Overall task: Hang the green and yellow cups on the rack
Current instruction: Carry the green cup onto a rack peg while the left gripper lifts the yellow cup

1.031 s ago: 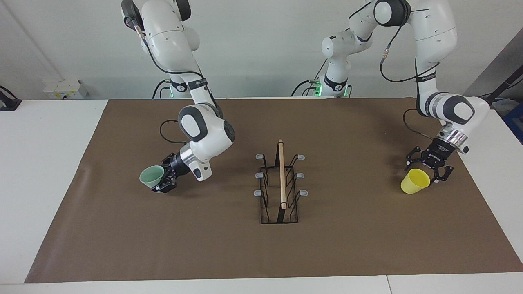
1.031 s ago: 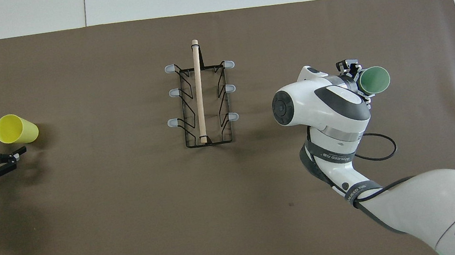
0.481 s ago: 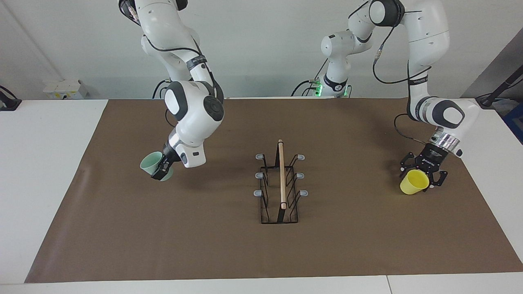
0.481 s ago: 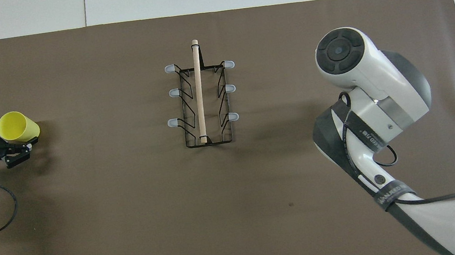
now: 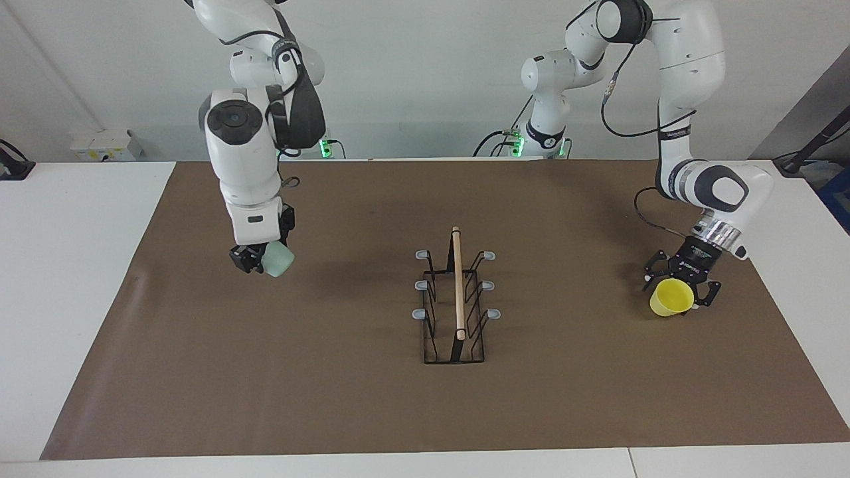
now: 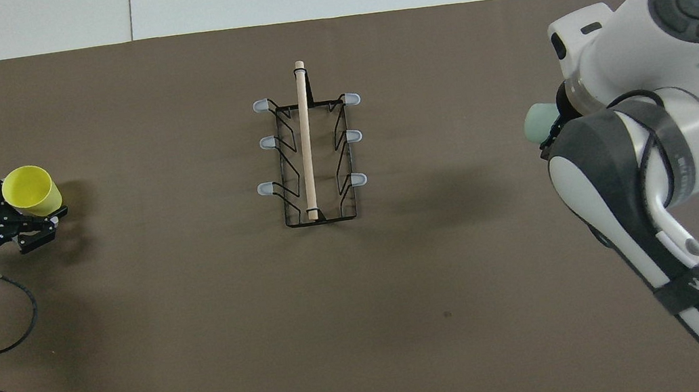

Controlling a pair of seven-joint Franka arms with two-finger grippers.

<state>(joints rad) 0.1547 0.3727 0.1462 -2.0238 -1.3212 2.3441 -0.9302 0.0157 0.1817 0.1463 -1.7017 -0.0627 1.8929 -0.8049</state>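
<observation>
The rack (image 5: 455, 299) stands at the middle of the brown mat (image 5: 345, 398), its wooden rod (image 5: 457, 282) running along the top, pointing away from the robots. All six grey-tipped prongs (image 5: 423, 255) are bare.

The right gripper (image 5: 255, 257) hangs in the air over the mat toward the right arm's end of the table, well apart from the rack. Its fingers are pinched on the green cup (image 5: 277, 259), which is turned so that its closed base faces the rack; in the overhead view only that pale base (image 6: 541, 121) shows, sticking out from under the arm's wrist. The cup is clear of the mat, with its shadow lying below it.

The left gripper (image 5: 679, 284) is low over the mat at the left arm's end, also well apart from the rack. The yellow cup (image 5: 671, 297) sits between its spread-looking fingers, tilted, its open mouth facing up and away from the robots. From above the cup (image 6: 31, 191) lies against the black fingers (image 6: 42, 222), but whether they are pressing on it or merely bracketing it is hard to make out. I cannot tell whether this cup rests on the mat.
</observation>
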